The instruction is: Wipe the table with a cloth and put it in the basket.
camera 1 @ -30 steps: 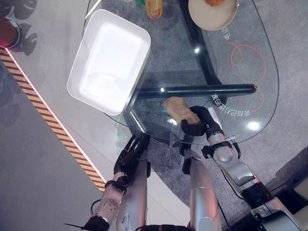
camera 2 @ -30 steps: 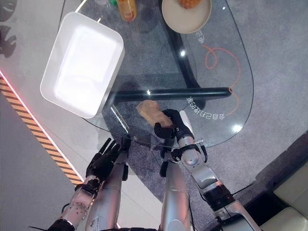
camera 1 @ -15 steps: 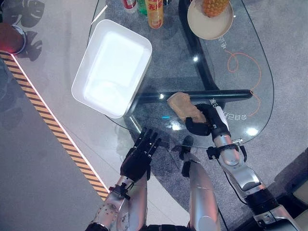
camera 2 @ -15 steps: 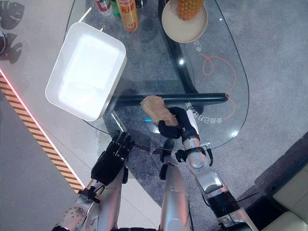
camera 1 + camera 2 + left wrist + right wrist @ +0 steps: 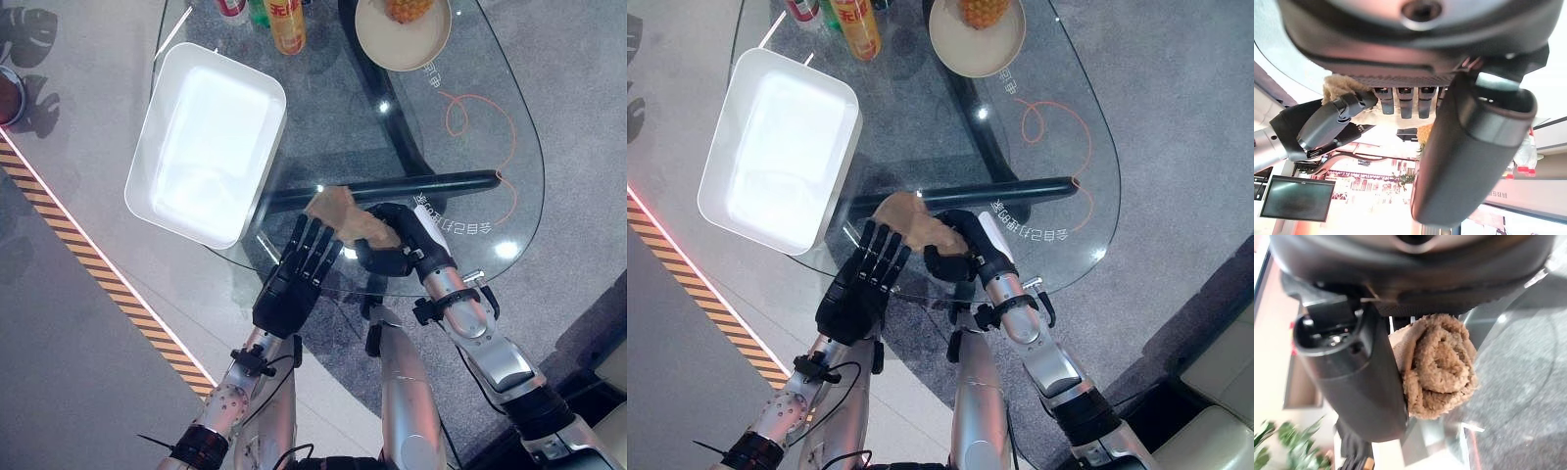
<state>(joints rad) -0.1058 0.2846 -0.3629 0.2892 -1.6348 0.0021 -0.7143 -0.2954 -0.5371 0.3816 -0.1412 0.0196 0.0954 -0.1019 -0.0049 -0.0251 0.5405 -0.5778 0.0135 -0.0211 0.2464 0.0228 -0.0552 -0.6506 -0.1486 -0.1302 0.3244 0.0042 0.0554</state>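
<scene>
Nubbly tan terry cloth (image 5: 1437,364), glossy clear glass table (image 5: 490,147), smooth glossy white basket (image 5: 147,162).

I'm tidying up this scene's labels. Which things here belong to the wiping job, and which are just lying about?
Job:
brown cloth, gripped in the right hand
left hand, open beside it
white basket
glass table

Lying about:
bottles
plate with fruit

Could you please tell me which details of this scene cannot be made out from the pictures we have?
- Bottles at the table's far end: tops cut off by the left eye view's upper edge.
- Fruit on the plate: partly cut off by the right eye view's upper edge.
- Cloth: its near part is hidden inside the right hand.
- Whether the left hand, fingers straight, touches the cloth.
</scene>
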